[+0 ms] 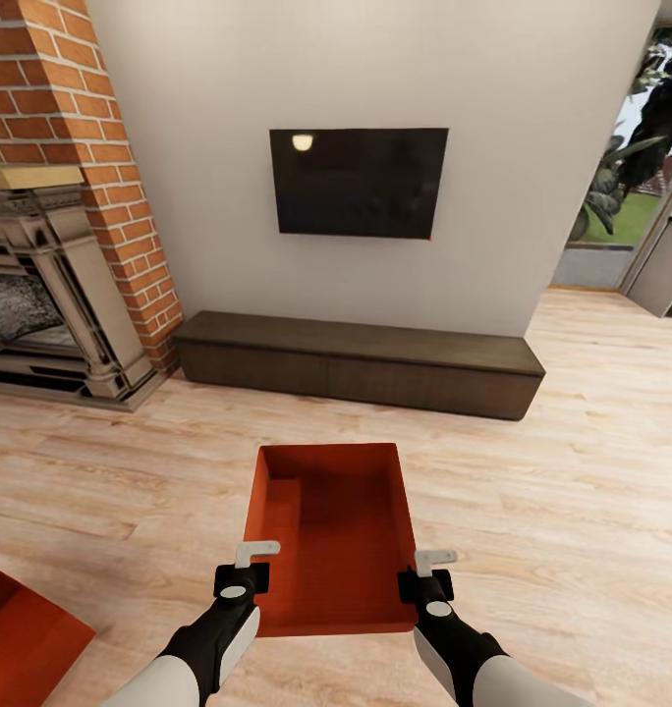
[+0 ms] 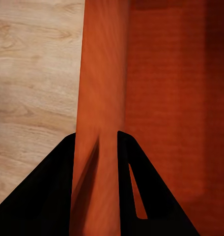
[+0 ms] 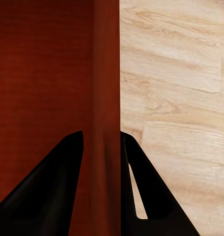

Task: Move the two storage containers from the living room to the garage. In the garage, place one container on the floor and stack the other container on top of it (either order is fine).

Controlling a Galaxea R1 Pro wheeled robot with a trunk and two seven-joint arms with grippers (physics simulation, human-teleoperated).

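Note:
In the living room, one orange-red storage container (image 1: pixel 331 535) sits straight ahead of me over the light wood-plank floor (image 1: pixel 572 511). My left gripper (image 1: pixel 246 579) is shut on its left wall (image 2: pixel 99 88), with one finger on each side of it (image 2: pixel 96 135). On the opposite wall (image 3: pixel 106 64) my right gripper (image 1: pixel 426 581) is shut the same way (image 3: pixel 102 132). I cannot tell whether this bin is lifted clear of the planks. The other storage container (image 1: pixel 22 628) rests on the planks at the near left, cut off by the picture's edge.
A long dark low cabinet (image 1: pixel 361 361) runs along the white wall under a wall TV (image 1: pixel 359 182). The red brick fireplace (image 1: pixel 66 196) stands at the left. Glass doors (image 1: pixel 641 167) open at the far right. Wood floor spreads around the held bin.

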